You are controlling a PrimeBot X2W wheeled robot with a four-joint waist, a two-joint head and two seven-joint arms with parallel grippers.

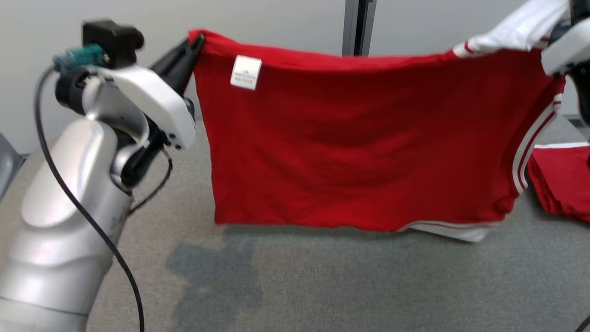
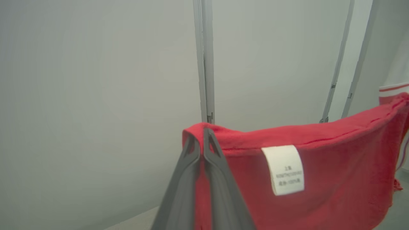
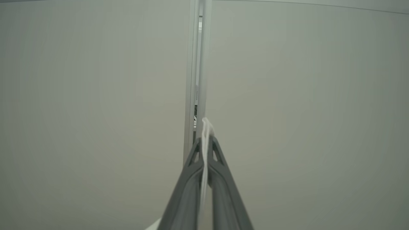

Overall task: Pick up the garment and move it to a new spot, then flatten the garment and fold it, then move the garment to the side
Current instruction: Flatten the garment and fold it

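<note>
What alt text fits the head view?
A red garment with white trim hangs spread wide over a grey surface, its top left corner pinched in the left gripper, its top right corner by the right arm. A white label sits near that corner; more red cloth lies at right.

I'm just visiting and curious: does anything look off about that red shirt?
The red garment with white trim hangs unevenly: its lower right corner sags, bunched, seemingly onto the grey carpeted surface, and its white care label faces the camera.
</note>
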